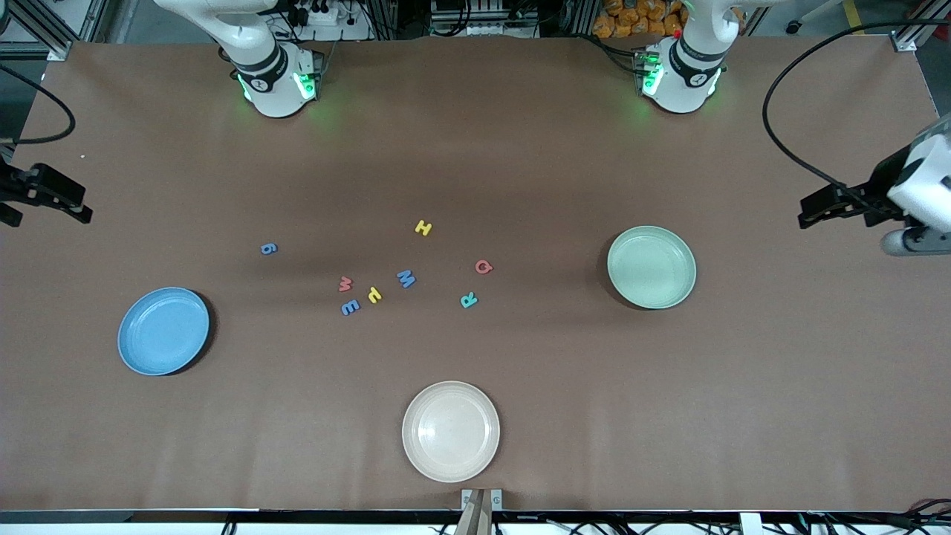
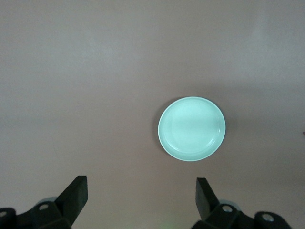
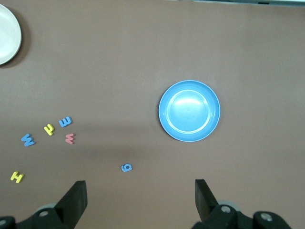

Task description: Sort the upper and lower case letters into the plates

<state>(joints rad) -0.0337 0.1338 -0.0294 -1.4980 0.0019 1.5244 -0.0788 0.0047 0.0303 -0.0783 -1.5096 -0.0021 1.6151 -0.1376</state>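
The brown desk (image 1: 475, 148) holds a blue plate (image 1: 163, 331) at eight o'clock, a green plate (image 1: 651, 267) at three, and little letters (image 1: 405, 279) in the middle. The left gripper (image 2: 142, 195) and right gripper (image 3: 140, 200) wait wide open, holding nothing.

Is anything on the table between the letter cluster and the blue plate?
Nothing visible does. Bare table lies between the red w, the blue E and the blue plate. The blue g lies off that path.
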